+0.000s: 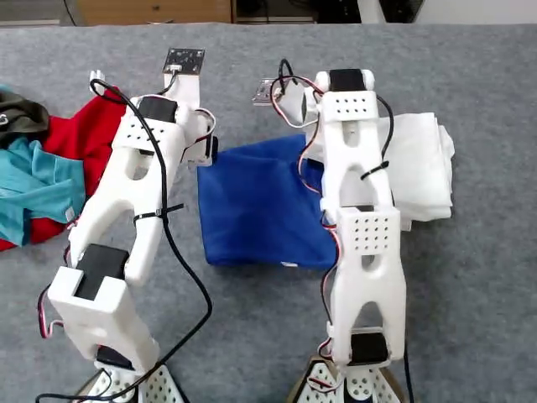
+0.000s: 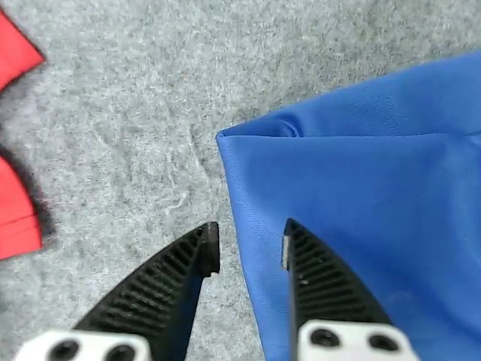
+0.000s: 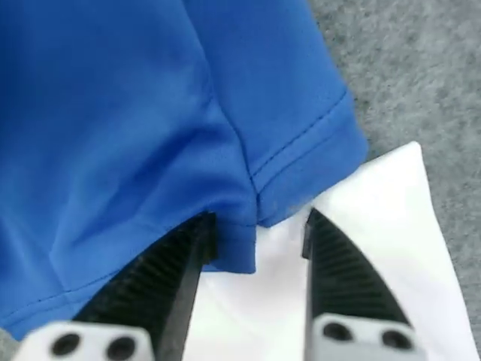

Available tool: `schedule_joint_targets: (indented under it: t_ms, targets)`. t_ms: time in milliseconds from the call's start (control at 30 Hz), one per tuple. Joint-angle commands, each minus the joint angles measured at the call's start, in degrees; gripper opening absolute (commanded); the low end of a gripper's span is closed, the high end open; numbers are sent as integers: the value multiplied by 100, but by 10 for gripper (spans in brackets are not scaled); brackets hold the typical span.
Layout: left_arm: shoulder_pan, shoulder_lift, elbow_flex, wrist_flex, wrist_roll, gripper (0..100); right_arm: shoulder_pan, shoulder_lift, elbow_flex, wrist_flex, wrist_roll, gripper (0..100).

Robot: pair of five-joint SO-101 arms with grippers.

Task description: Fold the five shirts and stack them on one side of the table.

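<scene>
Blue shirt edges between spread jaws of left tool and right tool

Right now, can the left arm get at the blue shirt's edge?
Probably yes: the left end effector is open over the edge of the blue shirt, with nothing in between.

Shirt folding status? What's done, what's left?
Done: a white shirt looks folded on the right side. In hand: the blue shirt, partly folded mid-table; the left gripper is open at its corner edge, the right gripper open at its hem where it overlaps the white one. Left: red shirt, teal shirt and dark shirt, heaped unfolded at the far left.
</scene>
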Motion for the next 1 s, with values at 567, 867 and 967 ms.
schedule_joint_targets:
  t_ms: [567, 867, 967]
  targets:
    - [-97, 919, 35, -484, -35, 15, -101, -171, -1270, -70, 53, 8]
    - [-607, 971, -510, -466, 9, 19, -198, -163, -1235, -853, -202, 8]
    - [-668, 971, -589, -448, 9, 19, -268, -154, -1226, -958, -273, 9]
